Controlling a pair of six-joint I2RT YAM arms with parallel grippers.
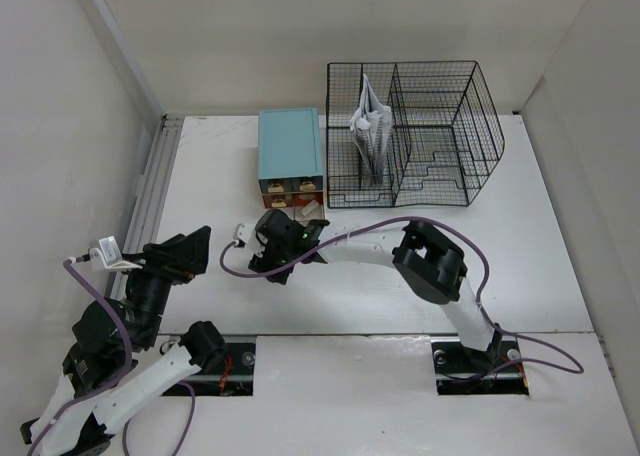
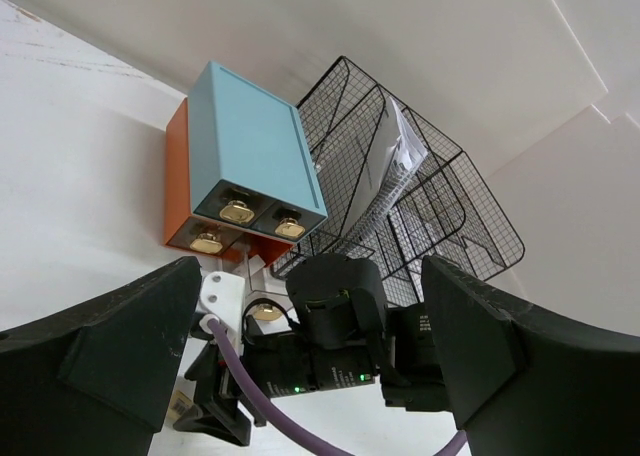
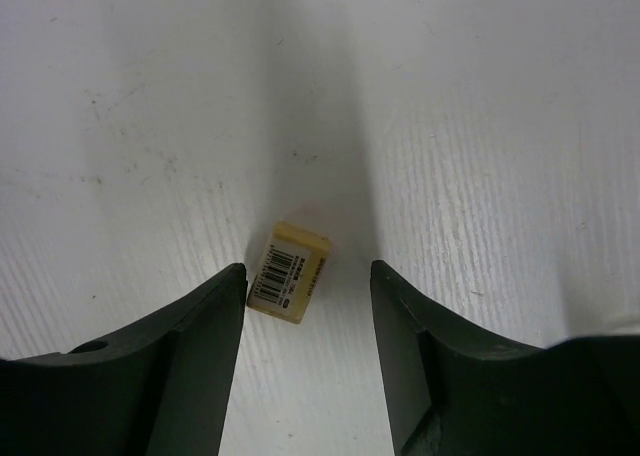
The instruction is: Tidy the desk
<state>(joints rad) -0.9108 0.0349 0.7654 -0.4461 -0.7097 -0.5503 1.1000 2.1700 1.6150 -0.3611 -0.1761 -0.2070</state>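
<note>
The white desk (image 1: 530, 256) holds a small yellow block with a barcode label (image 3: 290, 273). My right gripper (image 3: 308, 274) points down at the desk, open, with the block between its fingers and close to the left finger (image 3: 215, 316). The block also shows low in the left wrist view (image 2: 178, 404). In the top view the right gripper (image 1: 272, 264) sits in front of the drawer box and hides the block. My left gripper (image 1: 188, 249) is open and empty, raised at the left and facing the right gripper; in its own view it (image 2: 312, 268) is spread wide.
A teal-topped orange drawer box (image 1: 290, 146) with gold knobs stands at the back. A black wire-mesh rack (image 1: 430, 136) holding white papers (image 1: 368, 128) stands to its right. A ribbed metal rail (image 1: 150, 196) runs along the left edge. A small white piece lies in the box's pulled-out drawer.
</note>
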